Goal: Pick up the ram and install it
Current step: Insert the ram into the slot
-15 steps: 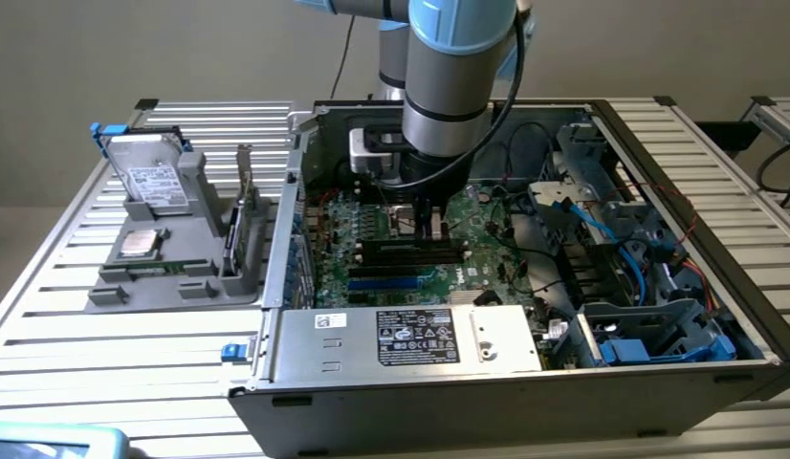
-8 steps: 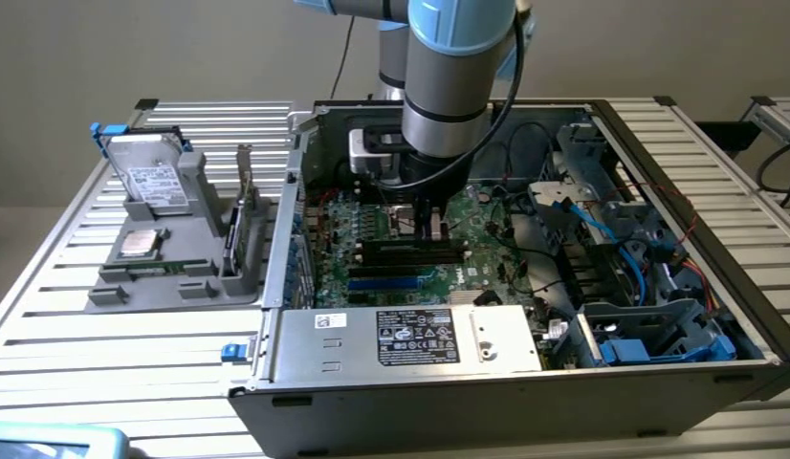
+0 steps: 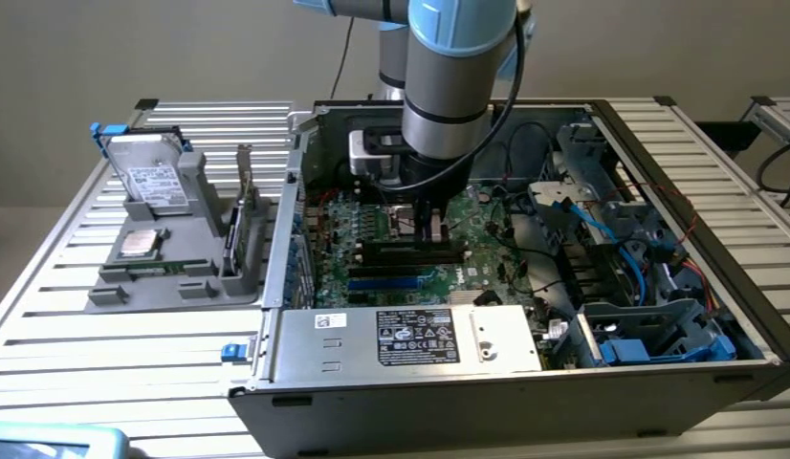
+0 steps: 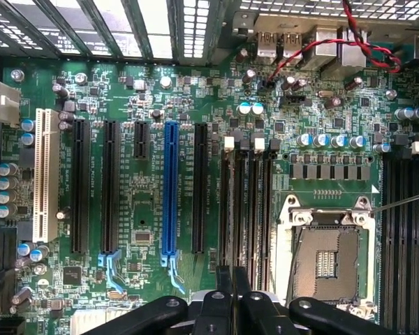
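Pincer (image 4: pixel 232 273) closed over slots (image 4: pixel 246 202), ram in grip unclear | risk: tips slightly off a slot, pressing down would jam against motherboard (image 4: pixel 146 105) or latches (image 4: pixel 229 143).

No text, brand, number or sign reads clearly.

- Metal box (image 3: pixel 306 352) at the near wall of the computer case (image 3: pixel 497 406): wide black label (image 3: pixel 417 338) with white print and a row of small marks. All of it is too fine to make out.
- Same box, beside that label: small white sticker (image 3: pixel 329 321) with dark barcode-like lines, unreadable.
- Hard drive (image 3: pixel 146 153) upright in the grey holder (image 3: pixel 178 279) at the exterior view's left: white label (image 3: pixel 153 182) with dark print, illegible.
- Circuit board (image 4: pixel 145 206), wrist view: tiny white lettering beside slots and parts, too small to read.
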### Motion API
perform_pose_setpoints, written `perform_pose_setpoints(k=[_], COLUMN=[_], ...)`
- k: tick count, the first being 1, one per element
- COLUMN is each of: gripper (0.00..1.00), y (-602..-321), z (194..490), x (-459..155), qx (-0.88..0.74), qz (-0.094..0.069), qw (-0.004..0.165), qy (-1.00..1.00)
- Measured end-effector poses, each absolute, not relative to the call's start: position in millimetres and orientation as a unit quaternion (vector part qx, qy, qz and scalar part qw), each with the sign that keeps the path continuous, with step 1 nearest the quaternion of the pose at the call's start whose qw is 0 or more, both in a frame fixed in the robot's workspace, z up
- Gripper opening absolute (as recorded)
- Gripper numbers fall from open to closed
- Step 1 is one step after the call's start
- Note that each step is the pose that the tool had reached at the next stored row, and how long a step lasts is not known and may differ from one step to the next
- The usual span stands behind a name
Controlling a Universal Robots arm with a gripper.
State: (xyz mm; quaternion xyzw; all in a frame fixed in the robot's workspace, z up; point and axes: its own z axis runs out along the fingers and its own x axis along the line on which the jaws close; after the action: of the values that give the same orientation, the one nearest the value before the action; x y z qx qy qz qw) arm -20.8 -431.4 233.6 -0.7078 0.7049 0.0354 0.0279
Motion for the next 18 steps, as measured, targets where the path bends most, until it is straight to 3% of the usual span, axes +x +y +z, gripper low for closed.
perform_pose_setpoints(k=[18], gripper=[0.13], y=[-433.2], z=[232.9], x=[-20.8], qx=[-0.708], qz=[0.035], qw=[0.028], qy=[0.705])
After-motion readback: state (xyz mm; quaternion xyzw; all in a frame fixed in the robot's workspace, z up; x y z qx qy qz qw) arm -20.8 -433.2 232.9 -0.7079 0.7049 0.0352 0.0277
